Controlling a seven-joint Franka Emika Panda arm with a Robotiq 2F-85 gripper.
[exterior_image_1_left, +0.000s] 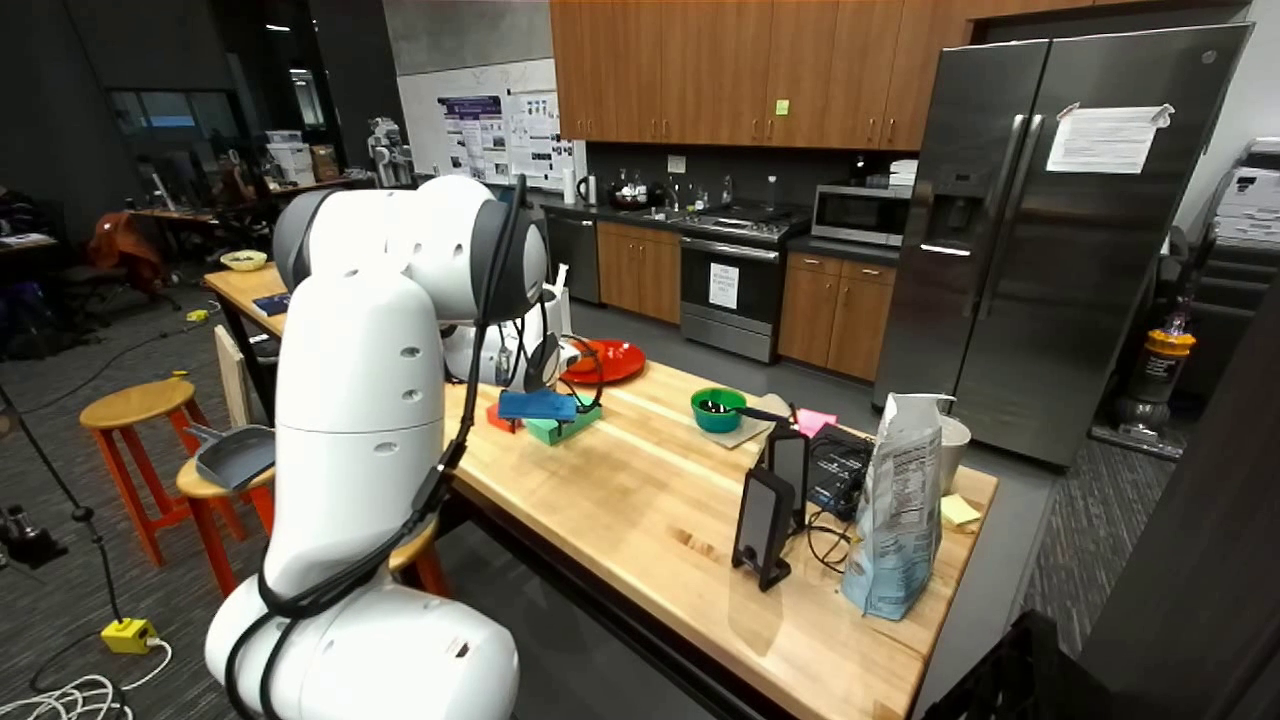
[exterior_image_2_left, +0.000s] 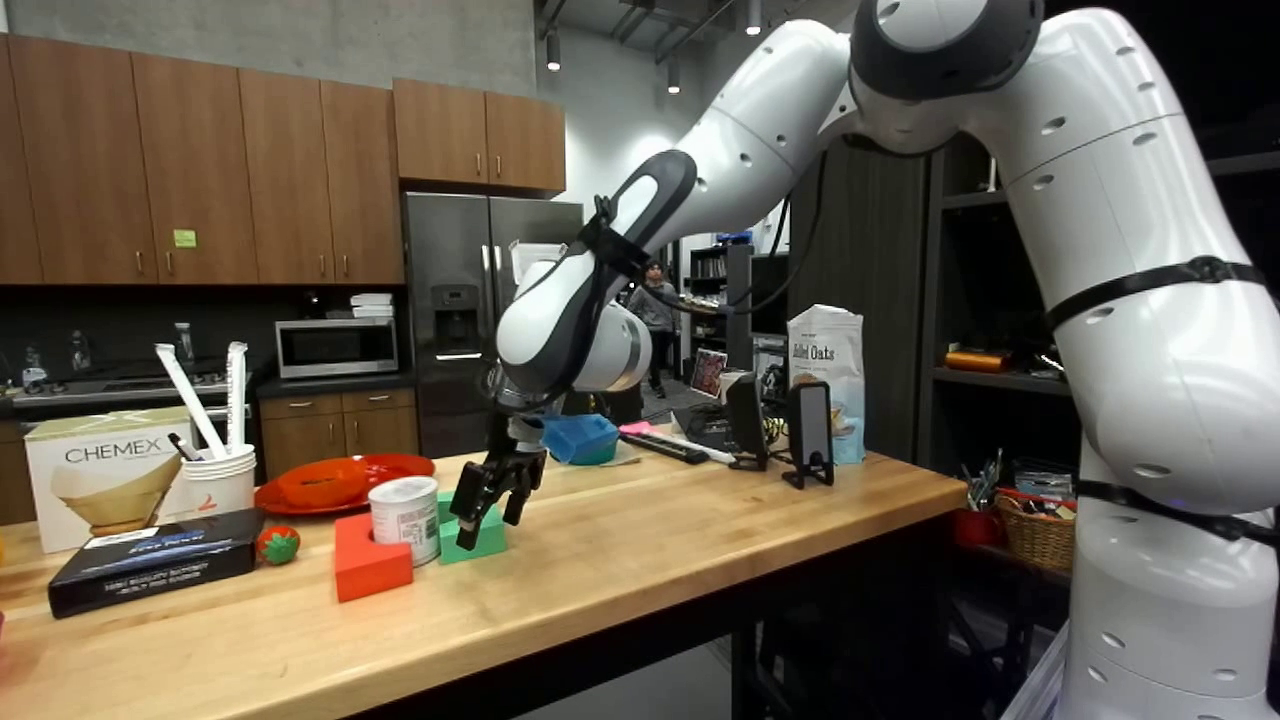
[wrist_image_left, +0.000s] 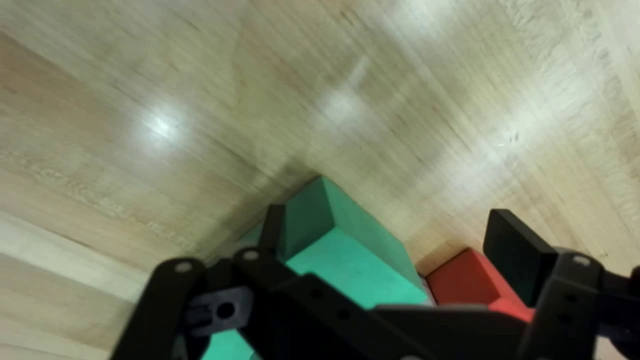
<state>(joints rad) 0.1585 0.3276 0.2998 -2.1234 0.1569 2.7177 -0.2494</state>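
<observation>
My gripper is open and empty, pointing down just above the table at the green block. In the wrist view the gripper has one finger overlapping the left side of the green block and the other beside the red block. Whether a finger touches either block I cannot tell. A white can stands between the green block and the red block; it is nearly hidden in the wrist view. A blue piece shows by the wrist in both exterior views.
A red plate and green bowl stand farther back. Black speakers and an oats bag stand at one end. A Chemex box, white cup, black box and toy strawberry stand at the other.
</observation>
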